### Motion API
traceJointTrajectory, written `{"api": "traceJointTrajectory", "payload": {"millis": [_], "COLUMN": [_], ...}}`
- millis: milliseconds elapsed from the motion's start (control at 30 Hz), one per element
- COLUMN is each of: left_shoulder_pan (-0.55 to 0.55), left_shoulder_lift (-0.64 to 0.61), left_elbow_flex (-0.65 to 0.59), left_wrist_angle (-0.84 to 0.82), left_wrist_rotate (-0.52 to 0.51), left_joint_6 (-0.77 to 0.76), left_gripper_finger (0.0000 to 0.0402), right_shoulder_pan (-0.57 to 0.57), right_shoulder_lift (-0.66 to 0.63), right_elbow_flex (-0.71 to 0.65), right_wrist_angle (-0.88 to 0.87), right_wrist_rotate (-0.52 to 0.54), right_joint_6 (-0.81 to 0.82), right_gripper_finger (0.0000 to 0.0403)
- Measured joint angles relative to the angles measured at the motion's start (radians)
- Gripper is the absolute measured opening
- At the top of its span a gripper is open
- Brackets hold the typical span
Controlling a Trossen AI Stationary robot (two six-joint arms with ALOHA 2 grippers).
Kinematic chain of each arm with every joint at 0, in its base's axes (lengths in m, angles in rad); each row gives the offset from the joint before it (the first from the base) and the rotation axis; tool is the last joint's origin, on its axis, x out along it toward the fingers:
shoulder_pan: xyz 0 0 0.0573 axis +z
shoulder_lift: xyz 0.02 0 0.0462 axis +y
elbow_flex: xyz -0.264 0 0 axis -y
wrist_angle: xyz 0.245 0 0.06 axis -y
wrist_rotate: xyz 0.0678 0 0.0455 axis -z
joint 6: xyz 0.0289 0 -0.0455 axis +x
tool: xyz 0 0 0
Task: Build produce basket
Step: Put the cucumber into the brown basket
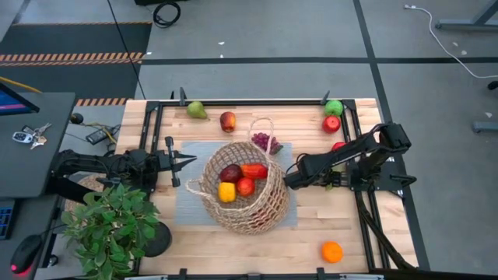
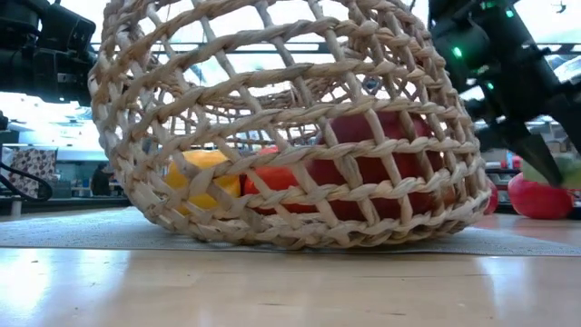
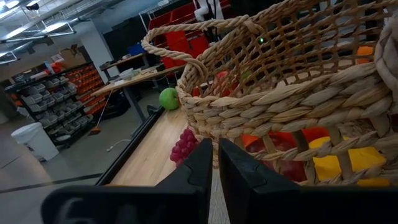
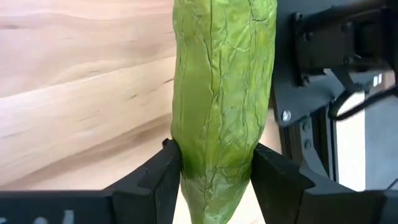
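The basket (image 1: 247, 204), a round bowl of open tan wicker with thin loop handles, rests on a grey mat (image 1: 187, 204) in the middle of the pale wooden table (image 1: 257, 249). Through its weave show a yellow pepper (image 1: 226, 191), a red apple (image 1: 245, 186), a dark red piece (image 1: 230, 173) and an orange-red pepper (image 1: 254, 170), all smooth and glossy. The right gripper (image 4: 214, 180), just beside the basket's right side, has its dark fingers clamped on a long green vegetable (image 4: 221, 93) with a wrinkled, veined skin, narrowing toward its lower tip. The left gripper (image 1: 192, 161) sits at the basket's left rim, its tapered fingers (image 3: 202, 168) pressed nearly together and holding nothing. Knobbly purple grapes (image 1: 265, 141) lie just behind the basket. Along the far edge sit a green pear (image 1: 196, 110), a red-yellow apple (image 1: 227, 121), a green apple (image 1: 334, 107) and a red apple (image 1: 331, 124). A round orange (image 1: 332, 252) lies near the front right. A leafy potted plant (image 1: 113, 225) stands at front left.
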Motion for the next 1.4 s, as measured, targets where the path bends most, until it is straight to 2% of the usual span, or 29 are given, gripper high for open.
{"api": "traceJointTrajectory", "payload": {"millis": [333, 567, 1000, 1200, 1400], "left_shoulder_pan": [0.000, 0.000, 0.000, 0.000, 0.000], "left_shoulder_lift": [0.000, 0.000, 0.000, 0.000, 0.000], "left_elbow_flex": [0.000, 0.000, 0.000, 0.000, 0.000], "left_wrist_angle": [0.000, 0.000, 0.000, 0.000, 0.000], "left_wrist_rotate": [0.000, 0.000, 0.000, 0.000, 0.000], "left_joint_6": [0.000, 0.000, 0.000, 0.000, 0.000], "left_gripper_finger": [0.0028, 0.0036, 0.0032, 0.0035, 0.0029], "right_shoulder_pan": [0.001, 0.005, 0.051, 0.076, 0.079], "right_shoulder_lift": [0.000, -0.010, -0.010, 0.000, 0.002], "right_elbow_flex": [0.244, 0.368, 0.550, 0.616, 0.624], "right_wrist_angle": [-0.184, -0.184, -0.184, -0.182, -0.139], "right_wrist_rotate": [0.022, 0.093, 0.300, 0.486, 0.545], "right_joint_6": [0.085, 0.134, 0.246, 0.309, 0.312], "right_gripper_finger": [0.0181, 0.0181, 0.0181, 0.0181, 0.0181]}}
